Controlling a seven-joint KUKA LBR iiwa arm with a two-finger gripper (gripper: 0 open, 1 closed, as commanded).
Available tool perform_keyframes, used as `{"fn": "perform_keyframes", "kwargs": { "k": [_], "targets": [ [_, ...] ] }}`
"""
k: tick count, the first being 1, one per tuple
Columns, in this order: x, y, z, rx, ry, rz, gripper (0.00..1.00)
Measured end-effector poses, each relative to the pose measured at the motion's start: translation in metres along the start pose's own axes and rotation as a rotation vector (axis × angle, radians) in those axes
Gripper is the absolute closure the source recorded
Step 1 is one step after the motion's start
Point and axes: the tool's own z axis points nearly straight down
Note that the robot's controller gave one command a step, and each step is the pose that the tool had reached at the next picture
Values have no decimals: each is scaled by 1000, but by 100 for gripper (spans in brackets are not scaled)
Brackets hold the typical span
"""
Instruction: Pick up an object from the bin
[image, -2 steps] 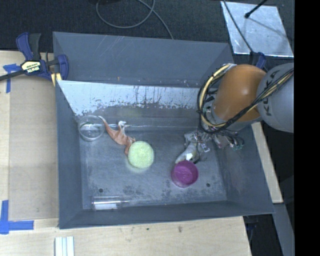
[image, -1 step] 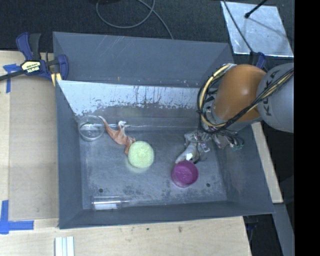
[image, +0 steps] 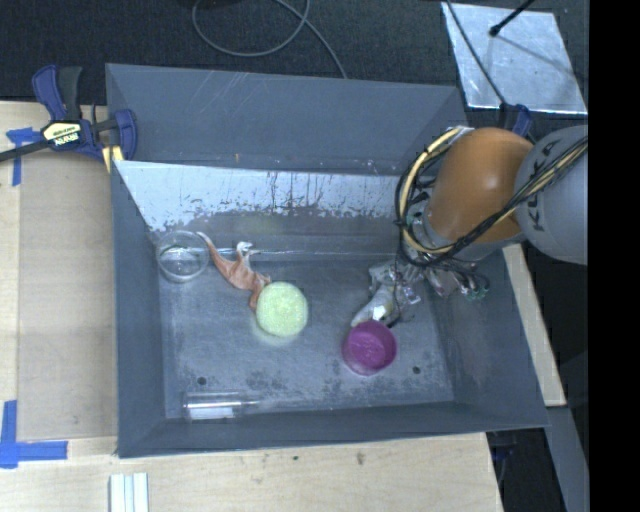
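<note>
Lying front-right in bin (image: 320, 388) | purple round object (image: 369, 347) | plain, ball-like

The bin (image: 140, 330) is dull blue-grey, and its paler wall at 12 o'clock is streaked with dark vertical drip marks. At 4 o'clock on the floor lies a plain magenta round lump (image: 369, 348). At 9 o'clock from it is a pale yellow-green ball (image: 281, 309), faintly mottled. A salmon-brown strip (image: 235, 268) lies at 11 o'clock from the ball. The cup (image: 181, 258) at 10 o'clock is clear, and so is the tube (image: 212, 406) at 7 o'clock, perhaps with a whitish tint. The gripper (image: 385, 305) is silvery grey, the wrist cover (image: 480, 185) glossy orange-brown, and its cables (image: 410, 190) yellow and black.
</note>
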Motion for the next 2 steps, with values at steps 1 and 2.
{"fn": "perform_keyframes", "kwargs": {
  "k": [1, 2],
  "targets": [
    [0, 0, -9, -1, 2, 0, 100],
    [-1, 0, -19, 1, -1, 0, 100]
  ]
}}
